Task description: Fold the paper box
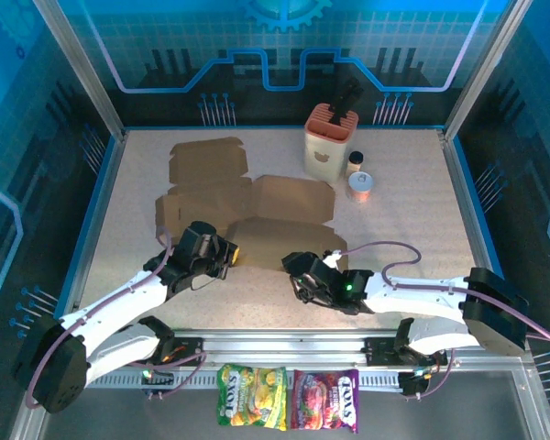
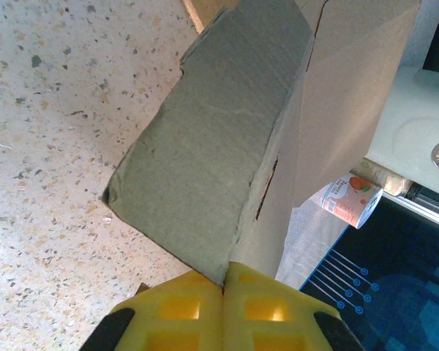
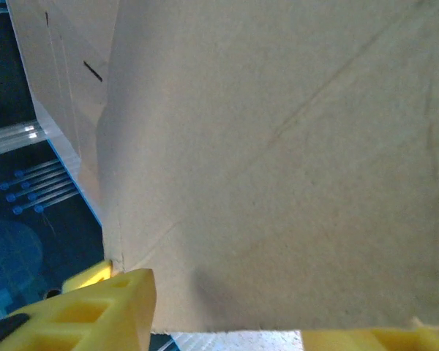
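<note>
Left tool pinches paper box edge; right tool spread against it.

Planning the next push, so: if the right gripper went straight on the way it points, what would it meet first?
The paper box: its brown panel stands close ahead between the fingers of the right gripper, though depth is unclear.

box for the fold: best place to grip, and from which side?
Likely the free edge of the near-left flap, taken edge-on from the near side. The box lies mostly flat on the table, so only a lifted thin edge fits between fingers, and this flap stands up off the surface. The left gripper is shut on it just so.
</note>
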You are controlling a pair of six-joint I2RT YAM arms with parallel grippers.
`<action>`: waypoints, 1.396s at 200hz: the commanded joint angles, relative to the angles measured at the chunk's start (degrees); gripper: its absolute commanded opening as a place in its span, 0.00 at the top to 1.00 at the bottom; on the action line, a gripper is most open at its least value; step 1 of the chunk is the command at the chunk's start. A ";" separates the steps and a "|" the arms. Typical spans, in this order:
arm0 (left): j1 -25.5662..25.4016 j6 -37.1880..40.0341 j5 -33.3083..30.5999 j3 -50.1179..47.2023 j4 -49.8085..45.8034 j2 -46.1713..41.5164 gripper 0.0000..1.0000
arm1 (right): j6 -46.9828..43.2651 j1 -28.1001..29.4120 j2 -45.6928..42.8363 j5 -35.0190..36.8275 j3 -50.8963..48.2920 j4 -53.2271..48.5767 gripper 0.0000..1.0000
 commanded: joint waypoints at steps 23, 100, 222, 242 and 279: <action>-0.50 -0.72 2.52 1.83 -1.34 -1.14 1.00 | 0.17 -1.28 -0.73 5.42 3.55 -0.51 0.77; -0.32 12.26 0.01 14.85 -14.89 -3.50 0.31 | -16.93 -10.57 -4.32 0.38 18.01 -9.91 1.00; -0.21 42.42 -14.37 39.72 -29.30 -3.79 0.24 | -38.93 -23.22 -4.28 -12.50 49.69 -35.42 1.00; 0.40 42.57 -15.13 40.01 -29.10 -3.38 0.25 | -39.72 -24.18 -5.28 -14.31 55.05 -42.41 1.00; 3.29 40.84 -13.74 40.18 -28.32 -1.90 0.27 | -35.30 -23.84 -5.99 -15.10 66.37 -58.57 1.00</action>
